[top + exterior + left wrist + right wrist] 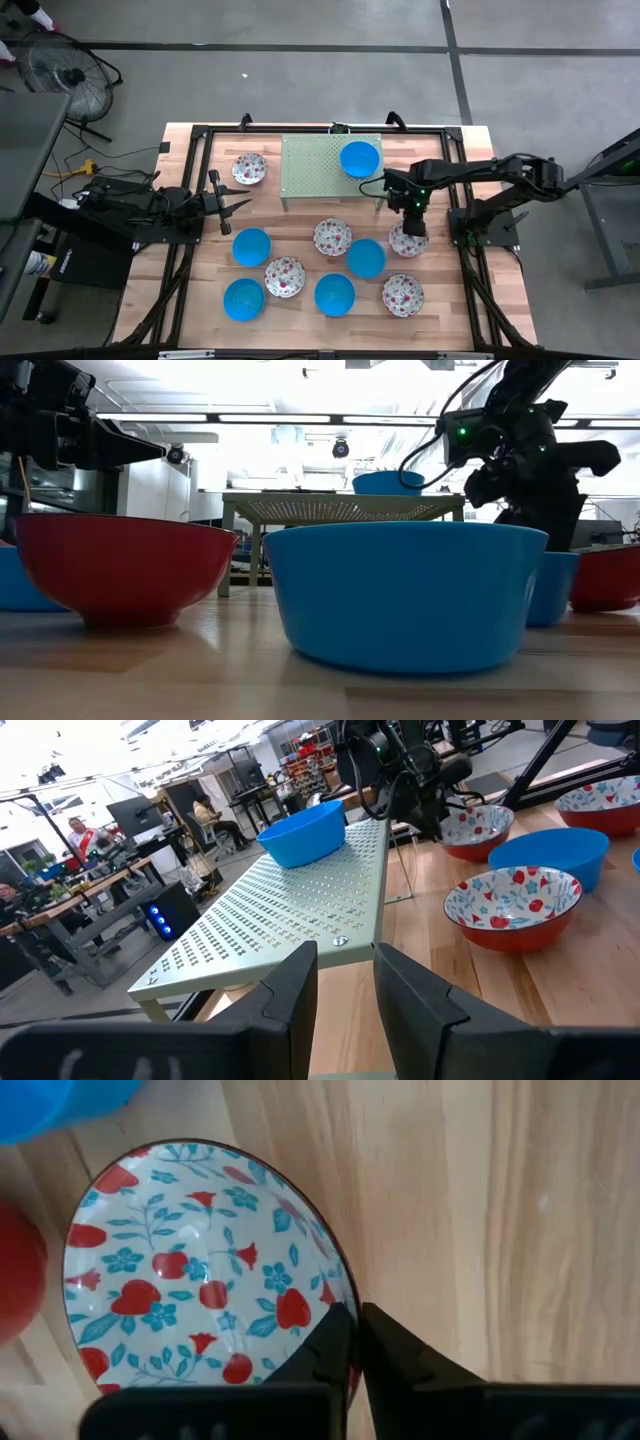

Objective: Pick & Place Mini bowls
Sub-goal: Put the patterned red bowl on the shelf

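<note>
Your right gripper is down over a floral bowl, and its two fingers are nearly together, with only a thin gap. The bowl's rim passes between them: one finger is inside the bowl, the other is outside on the wooden table. I cannot tell if they already press the rim or only stand around it. In the high view this same bowl is partly hidden under the right gripper. Just beside these fingers, toward the table's middle, stands a blue bowl, and a second floral bowl is a little further on that side.

Your left gripper hovers near the left edge of the table, and its fingers are spread a little, holding nothing. Straight ahead of them you see the green perforated stand, and one blue bowl sits on its far corner. Next to the stand, further ahead of the left fingers, a floral bowl rests on the wood.

The other mini bowls are scattered on the table in front of the stand: a blue one just below the left fingers, two more blue ones, and floral ones. One floral bowl stands alone beside the stand's left end.
</note>
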You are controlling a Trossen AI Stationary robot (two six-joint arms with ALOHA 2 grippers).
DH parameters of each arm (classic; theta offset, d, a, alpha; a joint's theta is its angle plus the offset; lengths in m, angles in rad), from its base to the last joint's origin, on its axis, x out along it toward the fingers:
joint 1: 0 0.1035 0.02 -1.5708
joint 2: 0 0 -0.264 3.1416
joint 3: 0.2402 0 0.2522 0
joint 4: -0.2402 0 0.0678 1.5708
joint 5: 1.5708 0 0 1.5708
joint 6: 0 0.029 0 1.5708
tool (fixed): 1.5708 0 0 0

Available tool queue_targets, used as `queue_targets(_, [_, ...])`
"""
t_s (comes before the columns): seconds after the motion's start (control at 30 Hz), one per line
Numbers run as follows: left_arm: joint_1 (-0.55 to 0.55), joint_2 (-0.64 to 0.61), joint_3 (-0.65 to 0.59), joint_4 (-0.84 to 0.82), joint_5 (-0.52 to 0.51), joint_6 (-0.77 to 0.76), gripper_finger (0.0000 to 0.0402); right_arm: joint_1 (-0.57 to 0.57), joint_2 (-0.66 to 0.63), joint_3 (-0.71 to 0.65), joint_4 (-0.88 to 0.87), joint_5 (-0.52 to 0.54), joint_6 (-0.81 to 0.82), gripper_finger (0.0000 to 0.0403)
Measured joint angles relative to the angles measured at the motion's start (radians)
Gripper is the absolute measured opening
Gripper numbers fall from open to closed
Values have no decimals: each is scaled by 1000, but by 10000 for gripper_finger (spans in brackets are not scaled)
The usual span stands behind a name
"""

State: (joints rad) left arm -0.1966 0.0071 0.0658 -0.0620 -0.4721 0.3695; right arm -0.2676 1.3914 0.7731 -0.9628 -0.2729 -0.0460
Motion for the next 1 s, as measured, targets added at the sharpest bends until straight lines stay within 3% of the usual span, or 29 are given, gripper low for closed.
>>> queue_targets(0.27, [0,0,0,0,0,0,97,0,-33,0,-13,-29,71,2])
queue_targets(0.63, [0,0,0,0,0,0,97,0,-174,3,-68,-80,215,1])
queue_targets(0.8, [0,0,0,0,0,0,97,0,-219,93,-170,-75,235,0])
queue_targets(1.0, [0,0,0,0,0,0,97,0,-220,296,-301,-78,250,0])
